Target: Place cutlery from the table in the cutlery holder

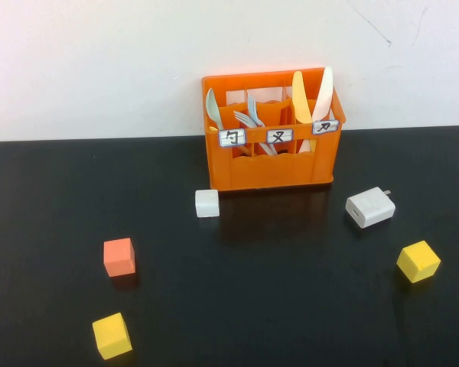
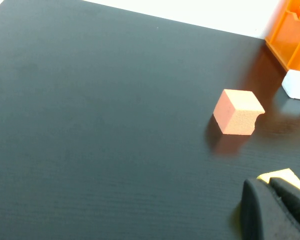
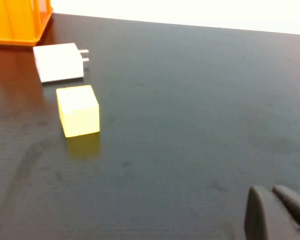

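Note:
The orange cutlery holder (image 1: 271,157) stands at the back middle of the black table. A pale spoon (image 1: 212,107) stands in its left compartment, light blue forks (image 1: 249,116) in the middle one, and pale yellow knives (image 1: 300,98) in the right one. No cutlery lies on the table. Neither arm shows in the high view. My left gripper (image 2: 267,186) is shut and empty, well above the table, short of a yellow cube (image 2: 285,178). My right gripper (image 3: 271,192) is shut and empty, above bare table to the right of the holder's corner (image 3: 20,22).
A white cube (image 1: 206,202) sits at the holder's front left, and a white charger block (image 1: 369,206) at its front right. An orange cube (image 1: 119,256) and a yellow cube (image 1: 112,335) lie front left. Another yellow cube (image 1: 418,261) lies right.

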